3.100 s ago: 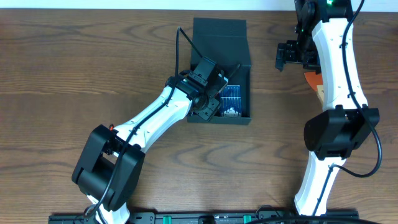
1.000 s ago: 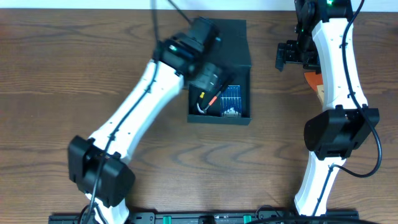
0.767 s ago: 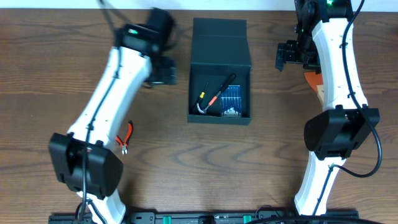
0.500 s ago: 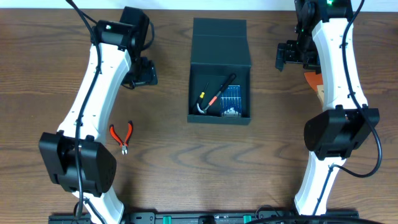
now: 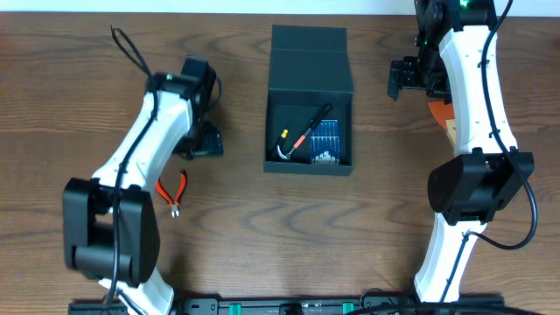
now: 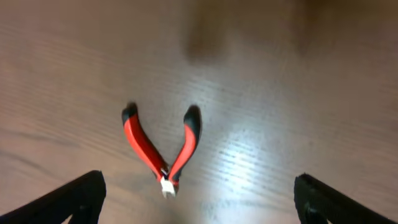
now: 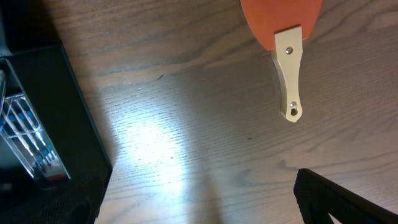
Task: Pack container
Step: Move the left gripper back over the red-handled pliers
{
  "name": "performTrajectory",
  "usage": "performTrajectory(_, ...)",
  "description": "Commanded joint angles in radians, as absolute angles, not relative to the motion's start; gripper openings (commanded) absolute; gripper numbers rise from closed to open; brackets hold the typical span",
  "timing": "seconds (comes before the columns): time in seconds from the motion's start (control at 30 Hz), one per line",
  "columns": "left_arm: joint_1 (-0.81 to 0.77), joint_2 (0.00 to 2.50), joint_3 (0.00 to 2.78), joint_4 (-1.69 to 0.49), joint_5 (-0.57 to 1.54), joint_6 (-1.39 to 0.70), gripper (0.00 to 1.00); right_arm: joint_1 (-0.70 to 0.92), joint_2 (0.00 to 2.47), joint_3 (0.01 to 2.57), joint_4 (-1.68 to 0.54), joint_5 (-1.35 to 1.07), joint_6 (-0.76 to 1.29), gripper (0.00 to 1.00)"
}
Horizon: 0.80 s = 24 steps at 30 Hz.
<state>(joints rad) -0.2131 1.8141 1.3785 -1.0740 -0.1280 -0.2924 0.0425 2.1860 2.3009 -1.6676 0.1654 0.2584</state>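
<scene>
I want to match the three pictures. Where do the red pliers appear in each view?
Overhead: the red pliers lie on the table, left of centre, just below the left gripper.
Left wrist: left of centre, handles spread toward the top, nose toward the bottom edge.
Right wrist: not in it.
Shared landmark: the brown wood-grain table top, seen in all three views.

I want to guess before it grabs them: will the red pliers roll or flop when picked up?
Probably no rolling: the pliers lie flat on the table. Their handles are spread, so one handle may swing if only the other is gripped.
</scene>
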Motion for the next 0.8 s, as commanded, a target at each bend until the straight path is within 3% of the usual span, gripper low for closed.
performTrajectory(0.0,-0.210,1.727,1.267,-1.018,-0.097,-0.225,0.96,0.046,2.190,2.315,-1.668,0.168,0.249,0.99)
performTrajectory(0.3,-0.130,1.665,1.034,-0.878,0.017,-0.095,0.96,0.046,2.190,2.315,-1.668,0.168,0.249,0.99)
performTrajectory(0.77,-0.102,1.665,0.921,-0.757,0.123,-0.010,0.96,0.046,2.190,2.315,-1.668,0.168,0.249,0.99)
